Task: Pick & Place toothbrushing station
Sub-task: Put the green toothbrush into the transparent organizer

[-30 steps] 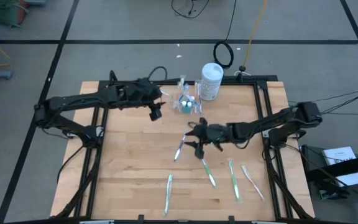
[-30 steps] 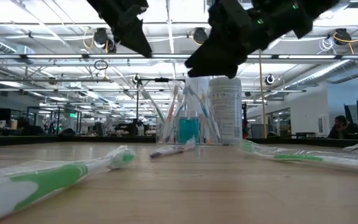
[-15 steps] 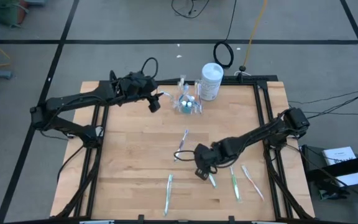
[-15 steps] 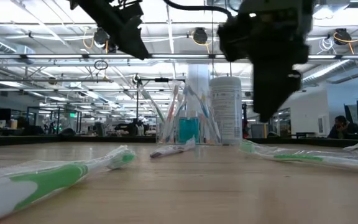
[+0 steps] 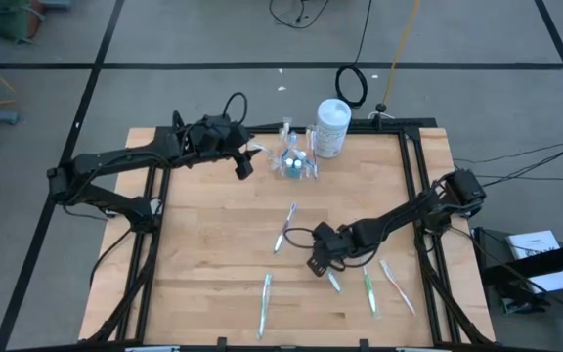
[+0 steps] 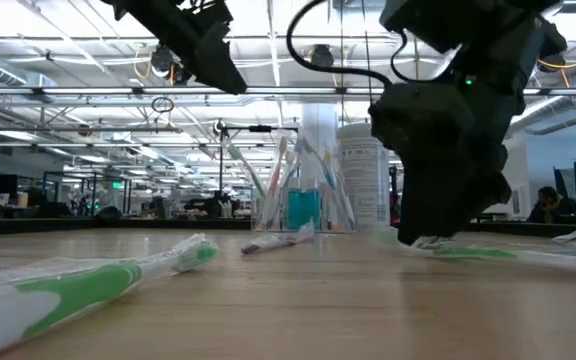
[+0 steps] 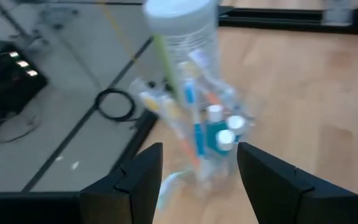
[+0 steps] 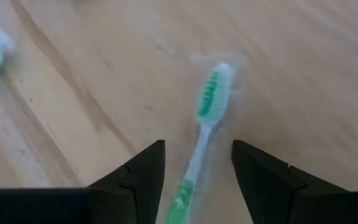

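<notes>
The clear cup, holding several pastel toothbrushes and blue tubes, stands at the table's far middle; it also shows in the left wrist view. My left gripper is open and hangs in the air just left of the cup. My right gripper is open and low over the table, pointing down. Its fingers stand on either side of a green-and-white toothbrush that lies flat on the wood. I cannot tell whether the fingers touch it.
A tall white canister stands right of the cup. More wrapped toothbrushes lie loose: one at mid-table, a green one near the front, and two to the right. The left third of the table is bare wood.
My right gripper has gone from the table's middle toward the near edge, tipped to point down, and come down over the green toothbrush. The toothbrush has not moved. My left gripper has gone a little toward the far edge.
</notes>
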Motion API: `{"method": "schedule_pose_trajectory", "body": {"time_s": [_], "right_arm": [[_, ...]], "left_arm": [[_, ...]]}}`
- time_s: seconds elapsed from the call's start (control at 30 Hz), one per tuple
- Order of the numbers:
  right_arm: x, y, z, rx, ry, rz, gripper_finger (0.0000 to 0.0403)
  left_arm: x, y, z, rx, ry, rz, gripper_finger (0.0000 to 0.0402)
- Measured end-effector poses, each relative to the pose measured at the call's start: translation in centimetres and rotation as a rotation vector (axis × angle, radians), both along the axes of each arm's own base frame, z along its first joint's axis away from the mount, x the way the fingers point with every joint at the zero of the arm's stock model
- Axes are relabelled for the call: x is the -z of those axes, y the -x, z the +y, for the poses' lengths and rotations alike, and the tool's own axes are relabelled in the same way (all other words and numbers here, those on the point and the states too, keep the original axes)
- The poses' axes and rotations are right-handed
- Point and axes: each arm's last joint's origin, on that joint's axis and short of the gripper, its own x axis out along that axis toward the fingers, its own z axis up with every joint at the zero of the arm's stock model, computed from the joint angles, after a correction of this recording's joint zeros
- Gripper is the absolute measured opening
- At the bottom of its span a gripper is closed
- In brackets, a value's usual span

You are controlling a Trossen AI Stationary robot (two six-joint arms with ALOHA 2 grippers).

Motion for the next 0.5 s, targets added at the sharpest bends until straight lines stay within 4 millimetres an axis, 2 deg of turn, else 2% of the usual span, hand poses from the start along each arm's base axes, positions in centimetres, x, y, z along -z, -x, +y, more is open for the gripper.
{"method": "schedule_pose_trajectory", "body": {"time_s": [0.17, 0.3, 0.5], "right_arm": [[0.8, 0.4, -0.5, -0.078, 0.050, -0.007, 0.0158], [0.8, 0.4, -0.9, -0.167, 0.152, -0.005, 0.0099], [-1.3, 0.5, -3.2, -0.147, 0.152, -0.046, 0.0010]], "left_arm": [[0.0, -0.3, -0.6, 0.080, -0.006, 0.002, 0.0214], [-0.1, -0.4, -0.9, 0.093, -0.006, 0.001, 0.0214], [-0.1, -0.5, -1.2, 0.110, -0.013, 0.005, 0.0214]]}}
